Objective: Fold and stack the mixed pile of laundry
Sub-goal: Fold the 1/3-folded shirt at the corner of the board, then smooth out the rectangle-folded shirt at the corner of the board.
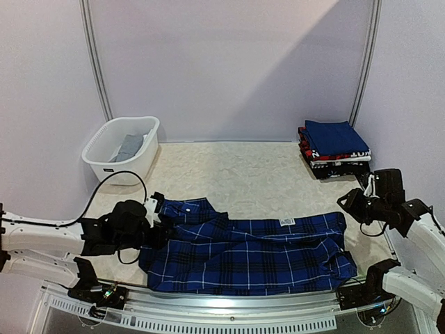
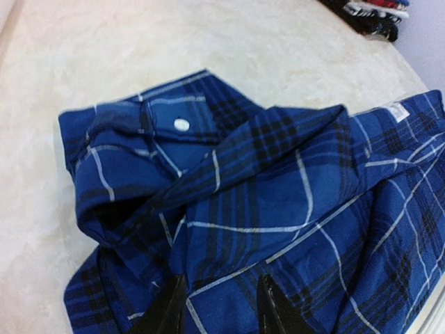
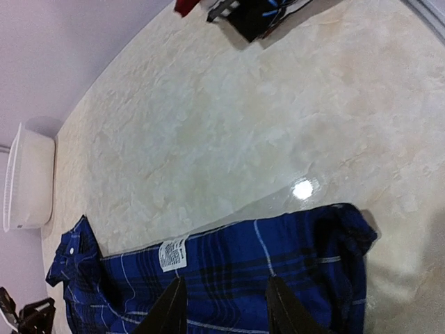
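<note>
A plaid shirt (image 1: 250, 250) lies spread along the bench's (image 1: 229, 174) near edge. The left hand (image 1: 157, 224) is at its left end and the right hand (image 1: 350, 205) above its right end. A basket (image 1: 104, 158) holding a grey garment (image 1: 128, 147) sits at the far-left corner, a folded stack (image 1: 334, 149) at the far-right.

A pale, marbled table (image 1: 236, 174) carries a blue plaid shirt (image 1: 257, 254), spread out and rumpled along its near edge. A white basket (image 1: 104, 158) stands at the far left corner. A stack of folded clothes (image 1: 334, 147) sits at the far right.

Only a few letters on the folded stack are readable; the white tag (image 3: 173, 255) on the plaid shirt (image 1: 250, 254) is too blurred.
</note>
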`<state>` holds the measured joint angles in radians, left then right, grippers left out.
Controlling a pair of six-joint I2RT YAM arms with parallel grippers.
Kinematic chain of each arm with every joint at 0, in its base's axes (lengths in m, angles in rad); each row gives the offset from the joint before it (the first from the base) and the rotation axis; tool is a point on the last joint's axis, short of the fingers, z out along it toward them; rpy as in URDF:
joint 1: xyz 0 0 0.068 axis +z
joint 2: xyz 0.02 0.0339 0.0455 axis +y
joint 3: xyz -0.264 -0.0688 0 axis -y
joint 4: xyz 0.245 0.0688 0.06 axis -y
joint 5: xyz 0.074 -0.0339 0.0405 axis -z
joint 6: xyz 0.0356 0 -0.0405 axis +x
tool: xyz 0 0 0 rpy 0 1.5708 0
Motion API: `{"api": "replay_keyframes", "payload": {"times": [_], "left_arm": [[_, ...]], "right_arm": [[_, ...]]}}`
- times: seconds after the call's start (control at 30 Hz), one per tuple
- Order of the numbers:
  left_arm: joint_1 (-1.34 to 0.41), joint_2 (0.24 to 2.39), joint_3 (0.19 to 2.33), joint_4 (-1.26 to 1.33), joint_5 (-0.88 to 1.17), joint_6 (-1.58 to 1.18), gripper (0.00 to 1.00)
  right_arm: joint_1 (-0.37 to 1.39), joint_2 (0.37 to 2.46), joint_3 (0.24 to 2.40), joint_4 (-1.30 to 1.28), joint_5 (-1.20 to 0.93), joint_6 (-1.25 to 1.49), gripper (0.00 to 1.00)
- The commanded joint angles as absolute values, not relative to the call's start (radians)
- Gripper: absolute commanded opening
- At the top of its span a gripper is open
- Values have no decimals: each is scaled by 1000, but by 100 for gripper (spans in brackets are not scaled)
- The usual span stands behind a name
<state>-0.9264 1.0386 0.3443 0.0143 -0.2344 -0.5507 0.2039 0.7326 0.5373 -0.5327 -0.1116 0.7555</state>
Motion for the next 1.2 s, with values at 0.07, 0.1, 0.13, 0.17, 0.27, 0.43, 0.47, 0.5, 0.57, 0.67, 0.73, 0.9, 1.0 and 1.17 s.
{"api": "replay_keyframes", "payload": {"times": [0.07, 0.1, 0.13, 0.17, 0.27, 0.43, 0.47, 0.5, 0.57, 0.67, 0.73, 0.9, 1.0, 1.17], "left_arm": [[-951, 931, 403, -82, -360, -529, 38], [-951, 948, 421, -85, -359, -523, 37], [-951, 973, 440, -88, -350, -516, 35], [-951, 1021, 462, -85, -339, -509, 34], [-951, 1160, 530, -54, -313, -488, 30], [-951, 1387, 632, 34, -270, -481, 24], [-951, 1423, 641, 47, -267, -480, 24], [-951, 1454, 647, 57, -266, -481, 23], [-951, 1499, 644, 82, -263, -487, 23], [-951, 1543, 622, 120, -259, -498, 22], [-951, 1566, 603, 138, -262, -503, 22], [-951, 1601, 555, 187, -259, -518, 20], [-950, 1608, 545, 200, -264, -520, 20], [-950, 1615, 546, 205, -273, -520, 20]], "right_arm": [[336, 888, 559, -452, -130, 754, 40], [339, 913, 557, -433, -134, 756, 40], [340, 944, 552, -416, -137, 756, 40], [341, 965, 550, -403, -136, 755, 39], [341, 1053, 545, -363, -126, 751, 39], [328, 1230, 559, -310, -113, 744, 39], [319, 1253, 562, -303, -121, 745, 39], [307, 1277, 557, -293, -122, 748, 39], [298, 1294, 545, -280, -91, 755, 39], [262, 1296, 526, -275, -43, 766, 39], [242, 1297, 517, -258, -26, 767, 40], [227, 1349, 516, -194, 24, 779, 40], [225, 1397, 531, -158, 36, 786, 40], [195, 1426, 590, -172, 73, 769, 39]]}}
